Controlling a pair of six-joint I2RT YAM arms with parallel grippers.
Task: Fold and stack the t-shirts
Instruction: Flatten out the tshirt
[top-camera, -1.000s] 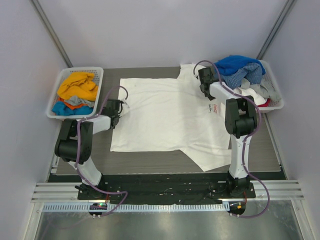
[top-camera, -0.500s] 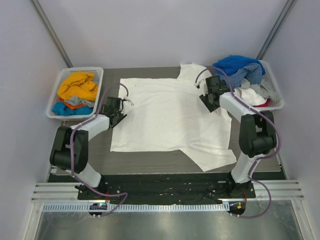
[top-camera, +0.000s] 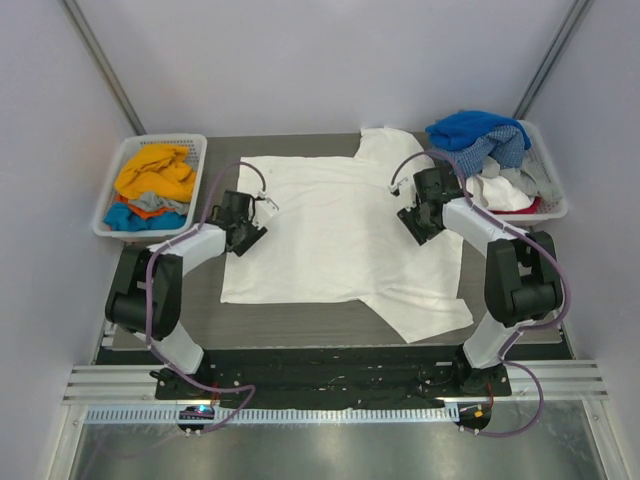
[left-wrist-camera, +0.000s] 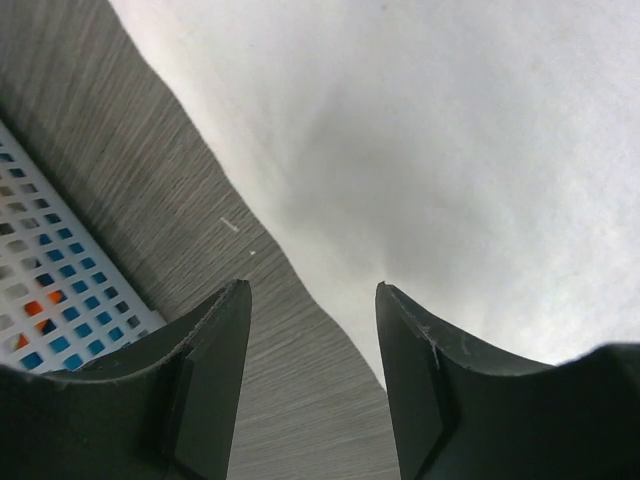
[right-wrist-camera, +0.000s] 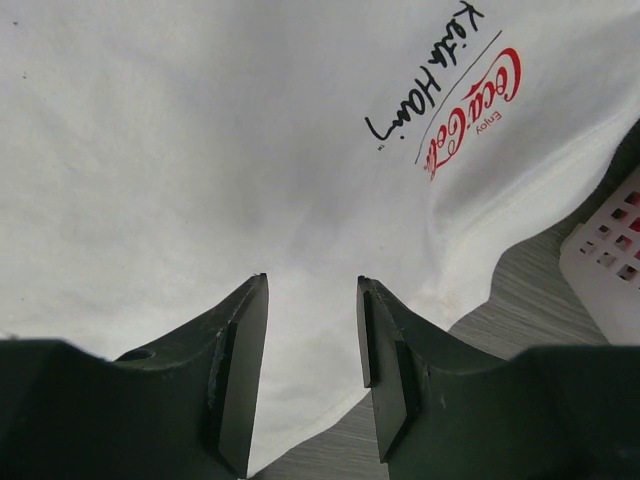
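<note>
1. One t-shirt (top-camera: 340, 230) lies spread flat mid-tabletop (top-camera: 300, 318).
2. The left basket (top-camera: 165, 137), at the far left, holds a pile of shirts (top-camera: 152, 185).
3. The right basket (top-camera: 553, 190), at the far right, holds another pile (top-camera: 478, 135).
4. The left claw (left-wrist-camera: 312, 290) is over the t-shirt's left edge, and the right claw (right-wrist-camera: 311, 278) is over its right side.

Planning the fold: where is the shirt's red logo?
The logo lies upper right in the right wrist view, past the right gripper, near the basket.

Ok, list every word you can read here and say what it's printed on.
"Coca-Cola": red script on the white shirt.
"Enjoy": small red print beside it.
"Keith Haring": black handwriting alongside, last letters unclear.
Nothing else is readable in any view.
</note>
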